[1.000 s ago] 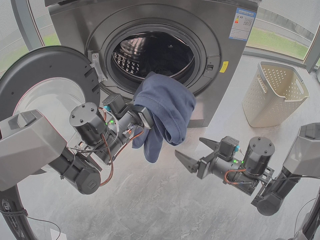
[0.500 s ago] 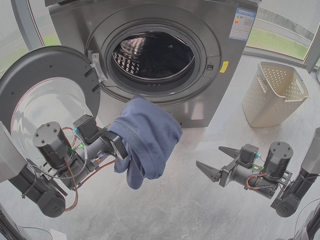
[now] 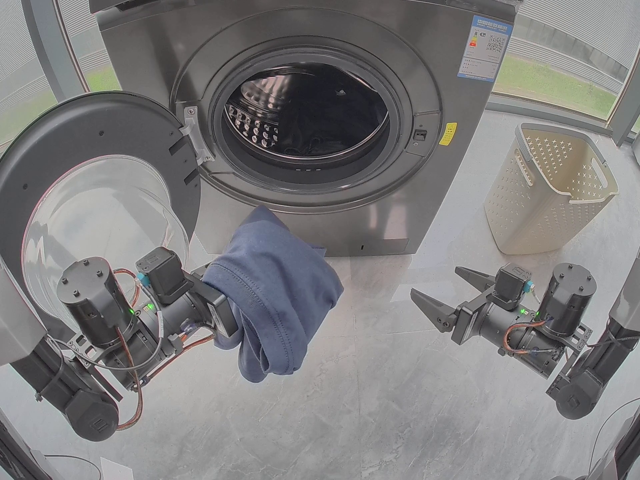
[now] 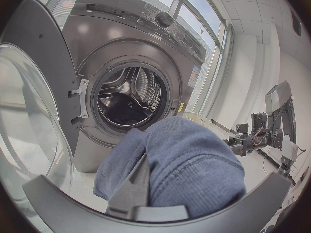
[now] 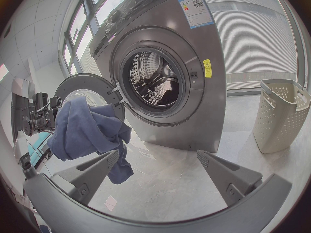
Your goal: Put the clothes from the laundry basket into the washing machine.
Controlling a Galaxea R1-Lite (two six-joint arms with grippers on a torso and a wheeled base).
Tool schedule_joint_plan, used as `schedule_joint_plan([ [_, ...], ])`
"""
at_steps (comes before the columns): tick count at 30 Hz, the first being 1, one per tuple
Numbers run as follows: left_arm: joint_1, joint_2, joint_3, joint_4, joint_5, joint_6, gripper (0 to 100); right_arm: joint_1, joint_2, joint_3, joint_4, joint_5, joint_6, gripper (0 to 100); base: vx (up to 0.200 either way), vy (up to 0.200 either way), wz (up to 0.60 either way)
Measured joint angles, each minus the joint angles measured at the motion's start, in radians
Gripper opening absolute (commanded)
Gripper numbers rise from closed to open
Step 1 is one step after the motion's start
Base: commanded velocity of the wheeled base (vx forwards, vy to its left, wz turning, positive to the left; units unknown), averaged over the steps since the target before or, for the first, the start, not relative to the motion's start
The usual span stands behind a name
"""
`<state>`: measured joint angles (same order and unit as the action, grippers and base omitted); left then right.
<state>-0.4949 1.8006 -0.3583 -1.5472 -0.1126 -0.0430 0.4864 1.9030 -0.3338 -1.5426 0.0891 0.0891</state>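
The left arm is pulling back. A second ago the cloth (image 3: 280,295) was up against the drum (image 3: 307,111) mouth. Now it hangs low in the air, at about 6 o'clock of that mouth and well apart from it, in front of the washer's (image 3: 413,68) lower panel. The right gripper (image 3: 435,281) has also drawn off, toward 4 o'clock of the drum, nearer the basket (image 3: 553,188), and its fingers are spread with nothing between them. The washer itself has not shifted in the head view, so it is the arms that moved.

For the task, I judge this load is not yet in, and the arm will have to go in again.

The left gripper (image 4: 144,175) is clamped on the cloth, which drapes over it and hides most of its fingers. The cloth is a blue knit, bunched and folded, with a stitched hem showing and a tail hanging below. The door (image 3: 87,141) stands open at 9 o'clock.
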Motion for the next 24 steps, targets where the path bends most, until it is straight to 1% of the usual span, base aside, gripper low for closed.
schedule_joint_plan([
  [5,0.001,0.011,0.000,0.000,0.000,0.002,0,0.003,0.001,-0.005,0.000,-0.002,0.000,100,0.200,0.000,0.00],
  [11,0.001,0.034,-0.004,0.000,0.002,0.011,0,0.006,0.001,-0.005,0.000,-0.002,0.001,100,0.000,0.000,0.00],
  [15,-0.001,0.043,-0.006,-0.002,0.002,0.023,0,0.009,0.001,-0.005,0.000,-0.002,0.001,100,0.200,0.000,0.00],
  [20,0.000,0.050,-0.008,-0.001,0.002,0.027,0,0.011,0.001,-0.004,0.000,-0.002,0.001,100,0.200,0.000,0.00],
  [24,0.001,0.052,-0.008,-0.002,0.002,0.026,0,0.011,0.000,-0.004,0.000,-0.002,0.001,100,0.000,0.000,0.00],
])
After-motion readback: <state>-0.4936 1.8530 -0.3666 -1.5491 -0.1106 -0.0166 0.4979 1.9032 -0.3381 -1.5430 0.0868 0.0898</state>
